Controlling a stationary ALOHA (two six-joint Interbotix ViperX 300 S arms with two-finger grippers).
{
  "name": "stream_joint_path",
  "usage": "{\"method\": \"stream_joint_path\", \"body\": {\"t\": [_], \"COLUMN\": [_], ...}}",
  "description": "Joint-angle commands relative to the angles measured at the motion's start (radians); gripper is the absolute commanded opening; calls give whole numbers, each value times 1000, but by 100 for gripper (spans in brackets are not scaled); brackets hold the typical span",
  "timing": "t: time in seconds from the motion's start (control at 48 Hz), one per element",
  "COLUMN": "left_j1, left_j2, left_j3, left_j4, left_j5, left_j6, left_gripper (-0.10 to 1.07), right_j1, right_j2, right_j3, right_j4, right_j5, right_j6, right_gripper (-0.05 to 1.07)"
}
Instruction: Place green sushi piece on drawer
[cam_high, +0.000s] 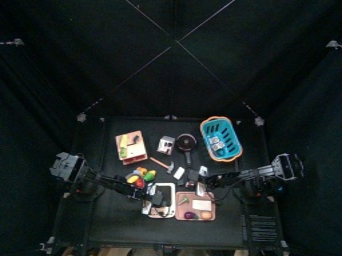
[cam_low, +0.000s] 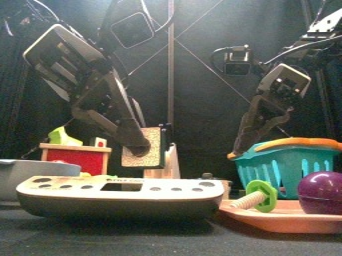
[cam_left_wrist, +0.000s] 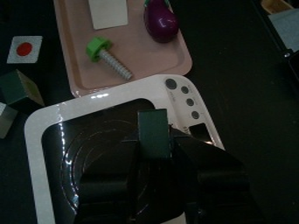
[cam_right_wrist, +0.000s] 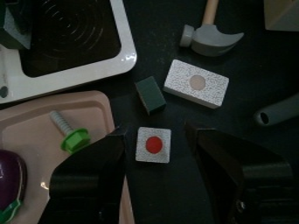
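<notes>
Sushi piece (cam_left_wrist: 152, 129): a small green block with a pale speckled face, pinched between the jaws of the left hand (cam_left_wrist: 153, 150) and hanging clear above the black top of the white stove (cam_left_wrist: 59, 122). The jaws stand narrow, closed onto its two opposite sides.

It looks like a light, stiff toy block that will neither crush nor sag. Its sides seem smooth, so it could slip or twist if the grip is shallow. The flat opposite faces are the right place to hold it, square on and near the middle, and the present grip appears to do that.

Directly below the left hand is the stove. Past the stove, on the side away from the arm, lies the pink tray (cam_left_wrist: 140, 66). A second green block (cam_right_wrist: 149, 94) lies on the table off to one side of the hand, near the stove's corner.

The drawer (cam_low: 74, 158), a red-fronted box, stands apart from the hand, beyond the stove. Something yellow-green (cam_low: 60, 134) seems to sit on its top.

The right hand (cam_right_wrist: 163, 153) is empty with its jaws wide. It hovers over a red-dotted piece (cam_right_wrist: 153, 145) beside the tray.
</notes>
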Motion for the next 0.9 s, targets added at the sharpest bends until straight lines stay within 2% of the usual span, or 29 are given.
{"method": "stream_joint_path", "body": {"t": [0.0, 0.188, 0.354, 0.458, 0.604, 0.729, 0.875], "left_j1": [5, 11, 67, 109, 163, 192, 262], "left_j2": [-21, -98, -160, -176, -221, -288, -374], "left_j3": [-23, -20, -21, -29, -31, -23, -8], "left_j4": [-15, -54, -173, -216, -198, -141, -110], "left_j5": [-5, 20, 164, 250, 291, 307, 385], "left_j6": [0, -2, -2, -2, -2, -2, -3], "left_gripper": [55, 55, 55, 55, 55, 55, 55], "right_j1": [-5, -5, -8, -9, -12, -15, -23], "right_j2": [-12, -8, -6, -2, 6, 17, 28], "right_j3": [-14, -14, -12, -12, -14, -14, -15], "right_j4": [-2, -2, 0, -2, -2, 0, 2], "right_j5": [-6, -6, -5, -5, -5, -5, -5], "right_j6": [-2, -5, -2, -2, -2, -2, -2], "right_gripper": [85, 85, 85, 85, 85, 85, 85]}}
